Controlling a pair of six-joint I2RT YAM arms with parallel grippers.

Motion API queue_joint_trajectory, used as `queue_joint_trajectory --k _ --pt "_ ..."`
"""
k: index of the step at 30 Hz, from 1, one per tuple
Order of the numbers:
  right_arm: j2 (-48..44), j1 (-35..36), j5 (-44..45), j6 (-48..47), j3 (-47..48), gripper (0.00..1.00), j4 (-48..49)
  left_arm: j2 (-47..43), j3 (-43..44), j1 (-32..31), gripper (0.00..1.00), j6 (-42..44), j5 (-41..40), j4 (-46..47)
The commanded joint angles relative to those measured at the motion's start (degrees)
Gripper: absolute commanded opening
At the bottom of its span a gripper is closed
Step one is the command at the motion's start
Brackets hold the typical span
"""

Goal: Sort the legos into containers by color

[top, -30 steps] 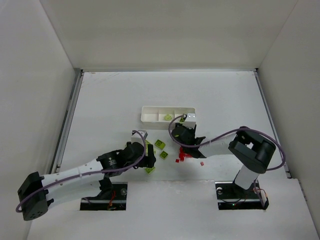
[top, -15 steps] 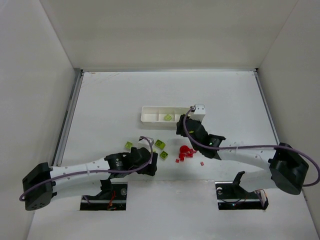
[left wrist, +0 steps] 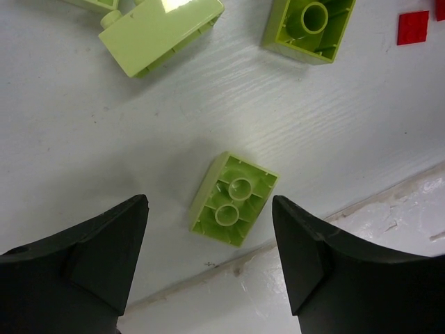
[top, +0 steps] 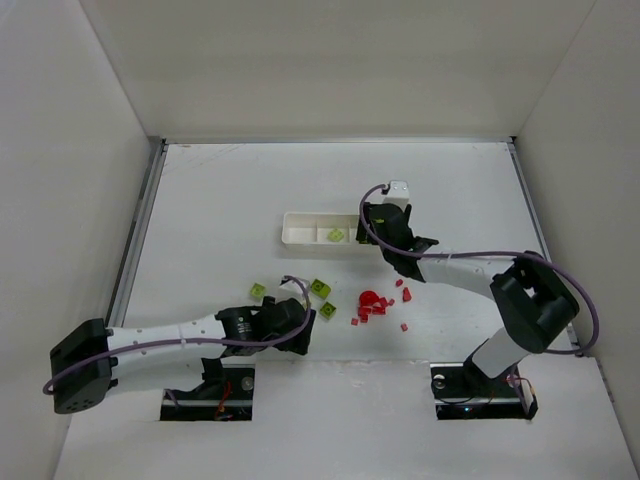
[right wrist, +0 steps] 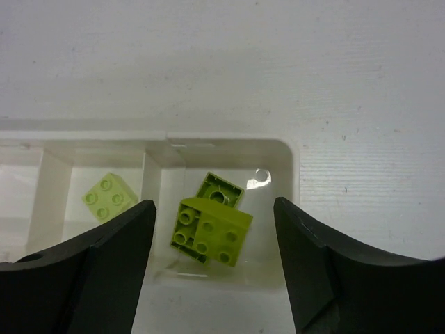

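The white three-compartment tray (top: 300, 228) lies mid-table. My right gripper (top: 386, 232) hangs open and empty over its right compartment (right wrist: 278, 156). In that compartment two lime-green legos lie, one (right wrist: 208, 231) leaning on the other (right wrist: 221, 190). The middle compartment holds one green lego (right wrist: 108, 196). My left gripper (top: 300, 334) is open and low near the table's front edge. An upside-down green lego (left wrist: 234, 199) lies on the table between and just ahead of its fingertips, untouched. Loose green legos (top: 320, 288) and a cluster of tiny red legos (top: 372, 303) lie between the arms.
Two more green legos (left wrist: 161, 31) (left wrist: 309, 28) and a red piece (left wrist: 413, 28) lie beyond the left gripper. Another green lego (top: 258, 291) sits left of it. A seam in the table (left wrist: 292, 233) runs just on the near side of the upside-down lego. White walls enclose the table.
My right gripper has moved from beside the red pieces out to the tray's right end. My left gripper has shifted slightly toward the near edge and lower.
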Motion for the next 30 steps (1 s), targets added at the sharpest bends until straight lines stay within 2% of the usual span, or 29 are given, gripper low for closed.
queue_joint_trajectory --k 1,6,10,15,17,19,22,25,30 --pt "-2.6 0.4 -0.4 -1.9 1.9 0.80 3.9 1.5 2.6 -0.9 0.69 -0.3 -2.5 -1.9" --pt "-7.8 1.7 -0.2 -1.9 -1.8 0.81 3.8 2.5 2.8 -1.8 0.65 -0.2 -2.6 -1.8" --pt "-12.1 4.0 -0.4 -0.5 -6.4 0.81 4.0 3.5 2.8 -1.9 0.56 0.0 -2.6 -1.3" --pt "-18.3 7.6 0.0 1.6 -11.8 0.79 3.3 5.7 4.6 -2.9 0.30 0.7 -2.6 -0.2" --pt "-20.0 9.1 -0.7 1.8 -13.5 0.73 3.0 5.2 4.9 -3.1 0.25 1.1 -3.1 0.8" --pt "-21.6 11.4 -1.8 1.7 -14.8 0.60 1.1 3.4 5.4 -1.8 0.22 1.0 -2.4 2.9" --pt "-22.6 14.8 -3.3 1.8 -16.1 0.47 -2.1 -0.3 8.1 1.7 0.20 2.8 -0.2 4.4" --pt "-23.4 16.3 -2.9 2.4 -17.8 0.38 -2.8 -1.4 10.4 5.6 0.20 3.8 -0.1 6.2" --pt "-24.6 18.4 -3.5 7.7 -19.9 0.37 -3.1 3.2 16.4 15.1 0.22 5.0 1.0 15.4"
